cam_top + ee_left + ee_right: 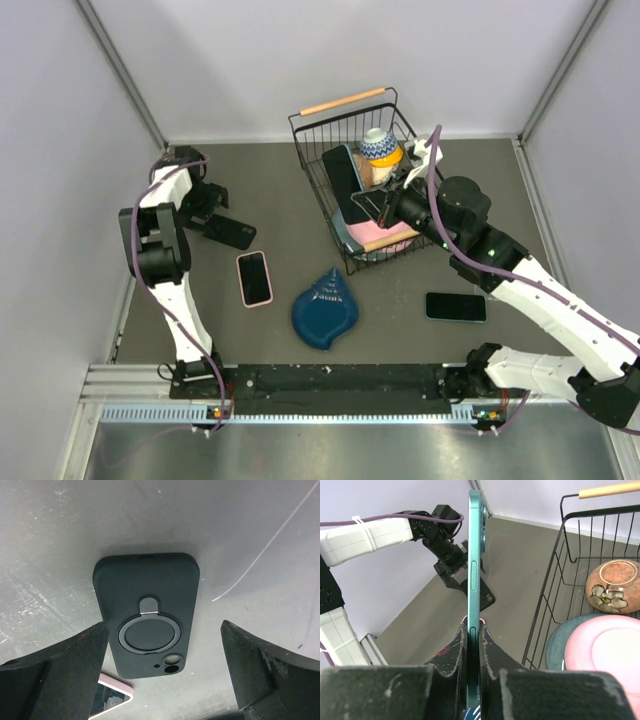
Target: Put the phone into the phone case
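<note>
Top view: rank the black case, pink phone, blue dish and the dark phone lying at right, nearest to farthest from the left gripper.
1. black case, far left, just by the left gripper
2. pink phone, left of centre
3. blue dish, front centre
4. dark phone, right side

Matt blk phone case (146,625), glossy teal phone (475,570), metal wire basket (312,160), wood handle (343,101)
</note>
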Available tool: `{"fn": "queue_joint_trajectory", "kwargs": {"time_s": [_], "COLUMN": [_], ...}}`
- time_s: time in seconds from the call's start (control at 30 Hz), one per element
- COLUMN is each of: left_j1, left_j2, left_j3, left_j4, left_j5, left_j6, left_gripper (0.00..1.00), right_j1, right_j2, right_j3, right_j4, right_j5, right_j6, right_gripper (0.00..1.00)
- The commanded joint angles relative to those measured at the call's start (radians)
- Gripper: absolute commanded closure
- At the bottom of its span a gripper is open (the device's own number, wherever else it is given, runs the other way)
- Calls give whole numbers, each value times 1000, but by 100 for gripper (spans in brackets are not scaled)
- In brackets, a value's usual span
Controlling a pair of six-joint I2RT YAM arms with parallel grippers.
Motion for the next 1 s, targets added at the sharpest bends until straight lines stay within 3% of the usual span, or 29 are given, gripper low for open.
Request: {"fn": "queue_joint_trajectory", "kwargs": {"time_s": [0.0,0.47,0.6,0.77,0.97], "left_j1": [-3,-17,-16,7,76], "left_j2": [13,95,84,40,-29], "left_j3": [-4,27,-4,-62,-192], "left_j4": [-2,-65,-62,-20,209], "left_j5": [-51,-80,-86,-80,116], "left_j6": [-54,-80,-75,0,144], "left_gripper": [1,1,13,42,58], "right_j1": [8,10,10,8,11], "right_j2": [-24,-6,-3,14,48], "right_j3": [31,50,51,60,73], "right_j4": [79,77,76,70,71], "right_j5": [10,10,10,10,2], "right_j6": [-27,-29,-26,-12,8], "right_gripper": [100,100,100,100,100]}}
